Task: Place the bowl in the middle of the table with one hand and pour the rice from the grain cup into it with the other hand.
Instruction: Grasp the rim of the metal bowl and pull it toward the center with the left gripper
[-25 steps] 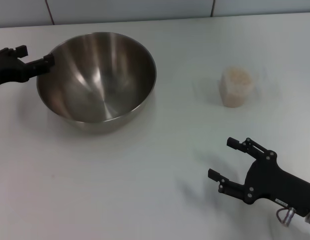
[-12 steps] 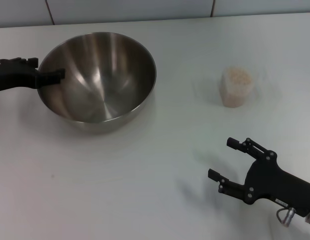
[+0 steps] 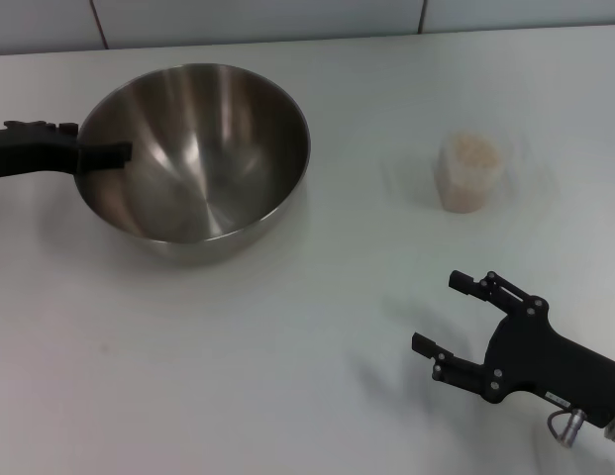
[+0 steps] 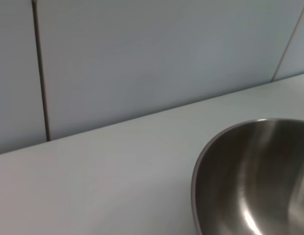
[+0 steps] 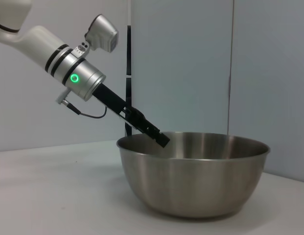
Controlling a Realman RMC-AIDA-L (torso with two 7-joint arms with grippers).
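The steel bowl [image 3: 193, 158] stands upright at the table's [image 3: 238, 376] back left and is empty. It also shows in the left wrist view [image 4: 249, 181] and the right wrist view [image 5: 191, 176]. My left gripper [image 3: 101, 141] is open at the bowl's left rim, one finger [image 3: 114, 152] inside the bowl and the other just outside. The right wrist view shows it [image 5: 152, 131] reaching down over the rim. The grain cup [image 3: 469, 173], full of rice [image 3: 471, 150], stands upright at the right. My right gripper [image 3: 438, 312] is open and empty near the front right, well short of the cup.
A tiled wall [image 3: 287, 18] runs along the table's back edge, close behind the bowl. Bare tabletop lies between the bowl and the cup.
My left gripper has moved down, from above the bowl's left rim to straddling it. The bowl, the cup and the right arm have not moved.
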